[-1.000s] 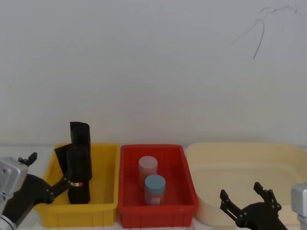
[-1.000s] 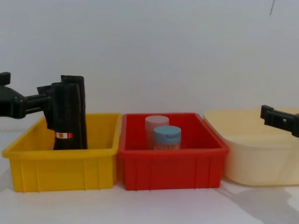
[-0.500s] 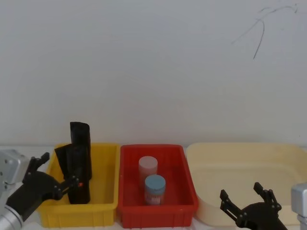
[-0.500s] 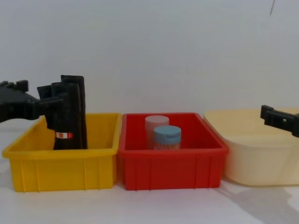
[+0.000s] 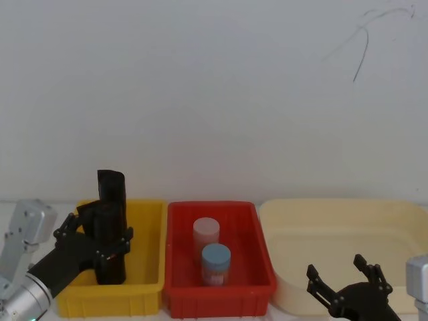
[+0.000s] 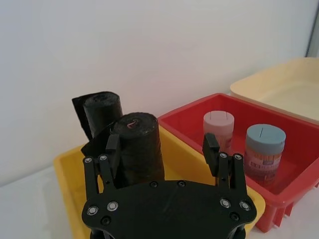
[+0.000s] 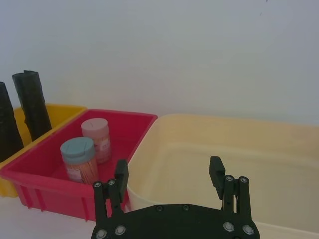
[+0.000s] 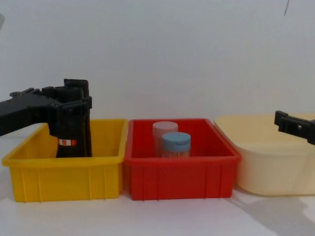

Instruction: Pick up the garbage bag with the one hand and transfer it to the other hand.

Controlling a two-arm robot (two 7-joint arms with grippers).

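At the left of the chest view, the garbage bag (image 8: pixel 74 130) is black with a small red-and-white label band (image 8: pixel 67 142), against a yellow bin (image 8: pixel 64 177). The middle bin (image 8: pixel 179 179) is red, its jars pale pink (image 8: pixel 165 129) and blue-lidded (image 8: pixel 176 141). The tub (image 8: pixel 275 172) at right is cream and the wall (image 8: pixel 172 49) plain white.

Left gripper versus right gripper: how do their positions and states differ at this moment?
The left gripper reaches over the yellow bin; the right gripper hangs by the cream tub. The left gripper's fingers straddle the garbage bag, one apart from it; the right gripper's have nothing between them. Both are open.
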